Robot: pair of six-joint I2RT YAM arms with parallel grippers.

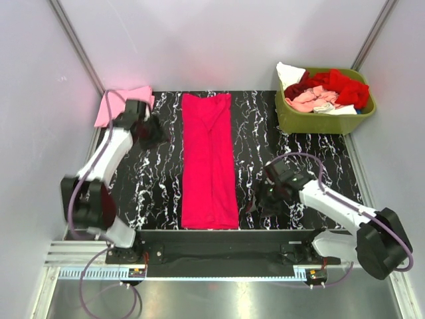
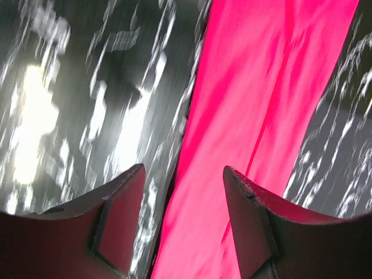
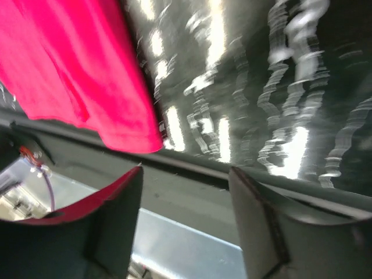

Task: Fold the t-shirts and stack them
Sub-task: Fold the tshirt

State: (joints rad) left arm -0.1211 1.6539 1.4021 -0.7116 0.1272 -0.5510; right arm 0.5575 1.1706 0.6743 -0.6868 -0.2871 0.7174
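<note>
Your magenta-pink t-shirt [image 1: 209,159] lies mid-way across the black marbled table [image 1: 299,153], folded into a narrow strip. Its long axis runs from near edge to far edge, smooth with a centre seam. The left gripper [image 2: 183,171] and right gripper [image 3: 186,171] flank it, jaws spread, empty.

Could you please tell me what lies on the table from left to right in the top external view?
light pink t-shirt → magenta t-shirt → olive-green basket
</note>
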